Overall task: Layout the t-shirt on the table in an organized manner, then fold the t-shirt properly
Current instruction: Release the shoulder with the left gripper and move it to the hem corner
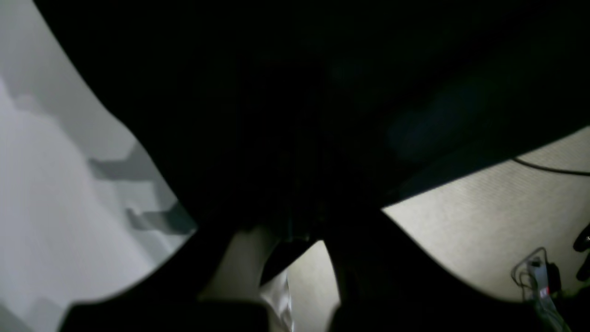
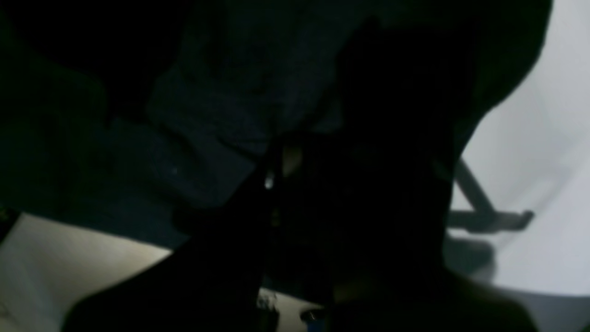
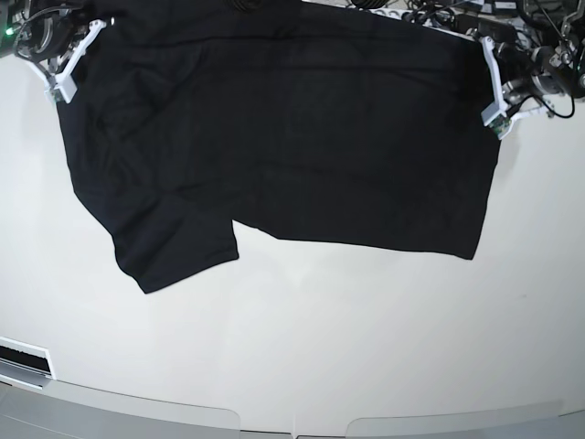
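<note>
White glossy desk [image 3: 302, 347], smooth, with a curved near edge; it fills most of the base view.

Item: t-shirt [image 3: 274, 137]. Plain black soft fabric, short-sleeved, no print, label or writing legible. It hangs spread wide between the two arms over the far half of the desk. One sleeve [image 3: 174, 247] droops lowest, on the base view's left; the hem edge falls straight down on that view's right. Whether the lower edge touches the desk cannot be told.

Right pincer [image 3: 64, 87]: dark fingers, clenched on the shirt's upper corner at the base view's left. Its wrist view is nearly all dark cloth, faintly creased, with pale desk showing at the right and lower left.

Left pincer [image 3: 496, 114]: dark fingers, clenched on the shirt's edge at the base view's right. Its wrist view is likewise filled with black fabric, with pale surface on both sides.

Cables [image 3: 430, 14]: dark tangle along the far edge, behind the shirt.
</note>
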You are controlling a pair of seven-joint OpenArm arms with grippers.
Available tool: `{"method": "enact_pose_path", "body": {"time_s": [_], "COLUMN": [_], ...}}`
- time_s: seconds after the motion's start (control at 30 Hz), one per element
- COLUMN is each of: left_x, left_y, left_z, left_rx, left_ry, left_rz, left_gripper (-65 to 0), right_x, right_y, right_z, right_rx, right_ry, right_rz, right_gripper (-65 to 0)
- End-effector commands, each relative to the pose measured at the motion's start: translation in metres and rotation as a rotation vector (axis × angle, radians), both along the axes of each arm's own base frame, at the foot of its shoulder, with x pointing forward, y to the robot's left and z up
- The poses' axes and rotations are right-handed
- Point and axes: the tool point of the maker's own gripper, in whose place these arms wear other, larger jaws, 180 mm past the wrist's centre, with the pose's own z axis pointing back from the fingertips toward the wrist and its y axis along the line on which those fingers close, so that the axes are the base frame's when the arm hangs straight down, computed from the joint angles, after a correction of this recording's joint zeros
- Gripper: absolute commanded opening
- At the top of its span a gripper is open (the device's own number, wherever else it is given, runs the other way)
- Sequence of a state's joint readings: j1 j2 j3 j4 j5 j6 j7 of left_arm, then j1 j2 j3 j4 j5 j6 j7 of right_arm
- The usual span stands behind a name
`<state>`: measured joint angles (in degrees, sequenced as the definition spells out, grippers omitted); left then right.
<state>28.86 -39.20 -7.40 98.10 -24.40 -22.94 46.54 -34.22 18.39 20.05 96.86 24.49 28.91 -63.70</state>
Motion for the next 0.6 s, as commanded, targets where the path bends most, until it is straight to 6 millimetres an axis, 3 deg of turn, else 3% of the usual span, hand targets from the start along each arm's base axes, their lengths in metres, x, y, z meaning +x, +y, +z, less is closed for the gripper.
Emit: {"method": "enact_pose_path", "body": {"time_s": [0.0, 0.2, 0.33, 0.47, 0.57], "left_x": [0.007, 0.025, 0.052, 0.08, 0.103], "left_y": [-0.001, -0.015, -0.021, -0.004, 0.014], "left_z": [0.008, 0.028, 0.061, 0.094, 0.105], "left_rx": [0.002, -0.022, -0.185, -0.276, -0.325], "left_ry": [-0.026, -0.104, -0.195, -0.32, -0.405], "left_rz": [-0.02, -0.011, 0.133, 0.214, 0.281], "left_gripper": [-65.0, -65.0, -65.0, -65.0, -65.0], "right_x": [0.001, 0.037, 0.057, 0.073, 0.087], "right_y": [-0.006, 0.002, 0.01, 0.016, 0.02], "right_z": [0.007, 0.036, 0.055, 0.071, 0.08], "right_rx": [-0.028, -0.055, -0.062, -0.067, -0.054], "right_ry": [0.002, -0.134, -0.227, -0.307, -0.388], "right_rz": [0.021, 0.066, 0.103, 0.118, 0.118], "right_gripper": [-65.0, -65.0, -65.0, -65.0, -65.0]}}
